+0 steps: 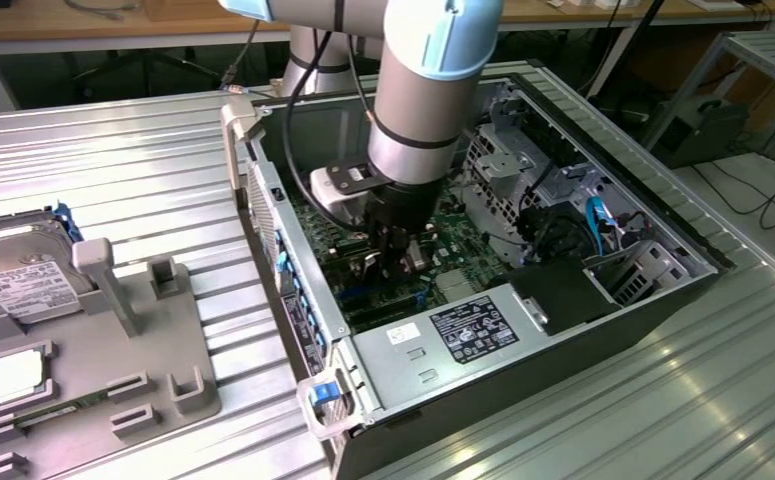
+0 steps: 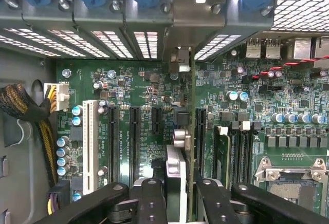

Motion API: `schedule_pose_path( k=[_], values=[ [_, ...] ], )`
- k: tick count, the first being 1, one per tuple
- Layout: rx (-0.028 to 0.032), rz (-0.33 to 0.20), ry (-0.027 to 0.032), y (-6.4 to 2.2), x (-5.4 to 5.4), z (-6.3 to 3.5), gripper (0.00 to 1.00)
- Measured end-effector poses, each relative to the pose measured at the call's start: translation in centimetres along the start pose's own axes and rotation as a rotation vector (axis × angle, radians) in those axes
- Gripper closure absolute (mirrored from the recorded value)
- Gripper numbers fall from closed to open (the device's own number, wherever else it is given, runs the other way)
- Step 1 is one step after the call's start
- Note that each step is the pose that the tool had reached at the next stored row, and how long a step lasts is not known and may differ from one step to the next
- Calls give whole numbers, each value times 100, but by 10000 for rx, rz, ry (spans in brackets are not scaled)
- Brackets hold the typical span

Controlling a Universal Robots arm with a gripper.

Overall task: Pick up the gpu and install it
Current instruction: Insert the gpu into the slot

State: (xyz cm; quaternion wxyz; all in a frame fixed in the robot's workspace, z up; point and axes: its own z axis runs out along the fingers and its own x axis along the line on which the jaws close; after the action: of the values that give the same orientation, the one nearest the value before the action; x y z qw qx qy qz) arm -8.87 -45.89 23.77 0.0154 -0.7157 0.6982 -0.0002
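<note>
Gpu (image 2: 188, 131) is held edge-on, centre frame, clenched in the pincer (image 2: 177, 196) above the motherboard (image 2: 128, 85). Thin, stiff, light, fragile board judged; top-edge grip suits.

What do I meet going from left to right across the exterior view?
Hard drive → grey fixture tray → open computer case → gripper on the gpu over the motherboard → blue cables → metal table.

No legible text; labels on power supply (image 1: 474, 333) and hard drive (image 1: 14, 280) unreadable.
</note>
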Motion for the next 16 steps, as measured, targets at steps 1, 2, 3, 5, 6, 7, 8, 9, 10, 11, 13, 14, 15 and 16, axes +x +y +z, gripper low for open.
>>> schedule_pose_path(
  k=[1,2,3,5,6,7,8,9,10,11,13,14,15,16],
  values=[
    [-1,1,1,9,0,-1,72],
    [-1,1,2,18,0,-1,72],
    [-1,1,1,23,-1,-1,72],
    [2,6,1,26,0,0,72],
    [2,12,-2,27,0,0,72],
    [2,14,-7,27,0,0,72],
    [2,15,-11,27,0,0,72],
    [2,15,-15,28,0,-1,72],
    [3,16,-20,28,0,-3,72],
    [4,16,-23,28,0,-3,72],
    [4,15,-23,27,0,-5,72],
    [3,15,-22,27,0,-7,72],
    [2,14,-21,27,0,-10,72],
    [2,15,-20,26,0,-13,72]
  ],
)
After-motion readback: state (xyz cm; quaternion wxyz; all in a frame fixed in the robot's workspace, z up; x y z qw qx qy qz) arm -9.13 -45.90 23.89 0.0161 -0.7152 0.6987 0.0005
